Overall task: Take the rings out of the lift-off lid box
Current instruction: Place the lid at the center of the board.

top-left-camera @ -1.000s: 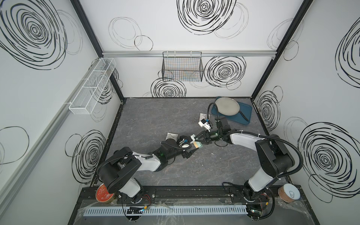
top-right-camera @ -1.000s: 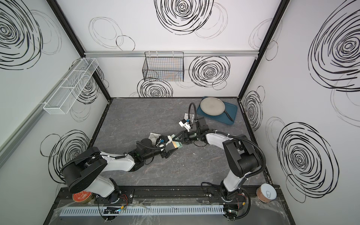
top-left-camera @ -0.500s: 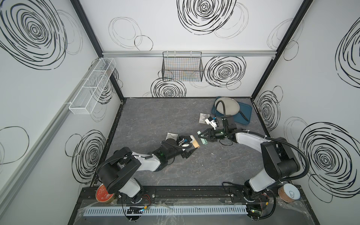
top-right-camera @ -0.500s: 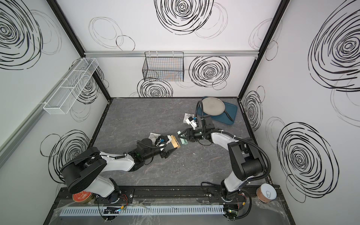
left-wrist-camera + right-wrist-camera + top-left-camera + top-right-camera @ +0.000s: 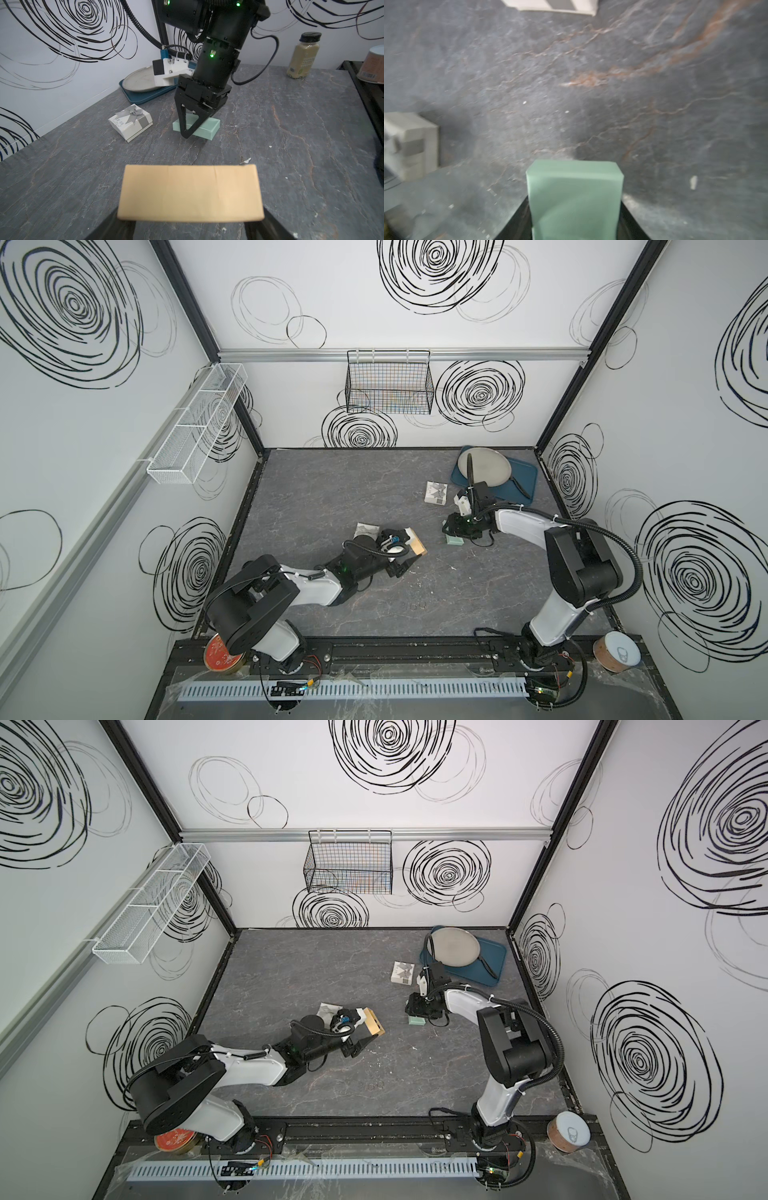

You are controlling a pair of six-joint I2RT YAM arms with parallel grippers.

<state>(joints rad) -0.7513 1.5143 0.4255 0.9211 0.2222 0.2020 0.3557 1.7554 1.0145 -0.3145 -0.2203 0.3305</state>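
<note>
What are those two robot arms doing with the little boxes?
The left gripper grips a tan box piece, lifted off the table. The right gripper grips a mint-green piece, probably the lid, low by the table. A white bow box sits nearby, untouched. A few tiny rings seem to lie on the table nearer the front.
</note>
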